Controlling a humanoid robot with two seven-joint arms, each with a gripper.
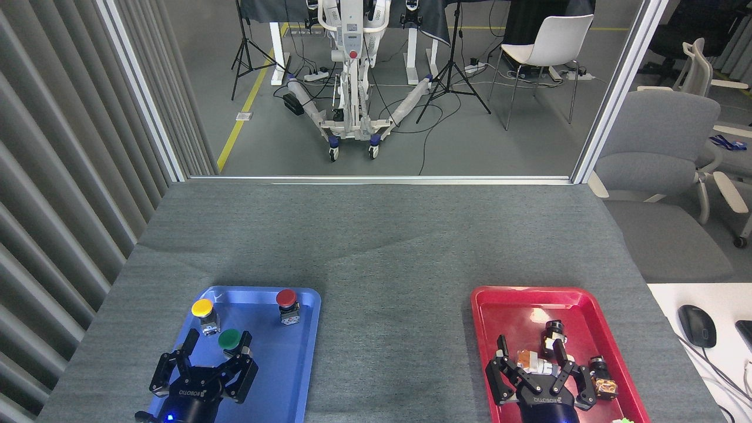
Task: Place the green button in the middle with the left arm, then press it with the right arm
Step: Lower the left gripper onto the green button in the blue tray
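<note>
The green button [229, 339] stands upright in the blue tray [282, 364], between a yellow-capped and a red-capped button. My left gripper [216, 348] hovers just in front of it at the tray's near end, open, its fingers spread on either side of the button's cap without touching it. My right gripper [531, 359] is open above the red tray [505, 305], fingers splayed over small parts there. The middle [393, 329], a bare strip of grey cloth, lies between the two trays.
The yellow button [202, 310] and red button [286, 301] stand at the far end of the blue tray. Small orange, white and black parts [549, 346] lie in the red tray. A mouse [697, 325] rests on a white desk at the right.
</note>
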